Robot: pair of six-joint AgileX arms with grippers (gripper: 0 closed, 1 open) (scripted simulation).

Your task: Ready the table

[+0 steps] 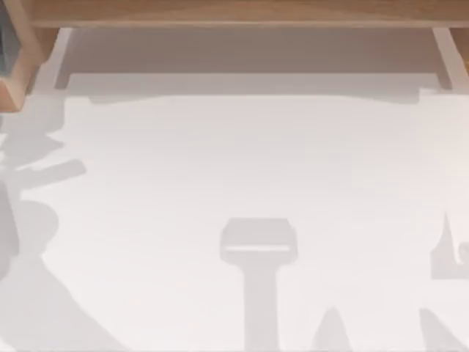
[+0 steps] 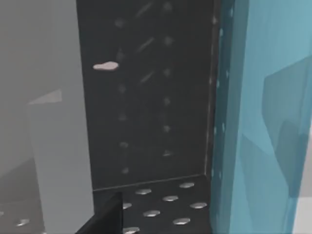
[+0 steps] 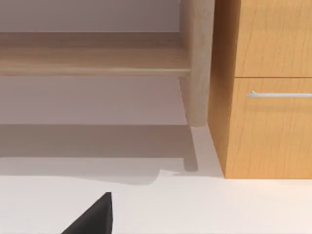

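Table (image 1: 242,161): bare white top, crossed by shadows.
Shelf (image 1: 242,13): seen along the far edge.
Grippers: finger state cannot be told.

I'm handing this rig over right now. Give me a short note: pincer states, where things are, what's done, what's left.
Pincers: whether either is open or shut cannot be told. A dark finger tip shows in the right wrist view, low over the tabletop.
Things: the large matte white tabletop carries only shadows; a light brown wooden shelf frame runs along its far edge, with an orange-brown wooden drawer cabinet beside the frame's post.
Done: nothing placed.
Left: all of the readying.
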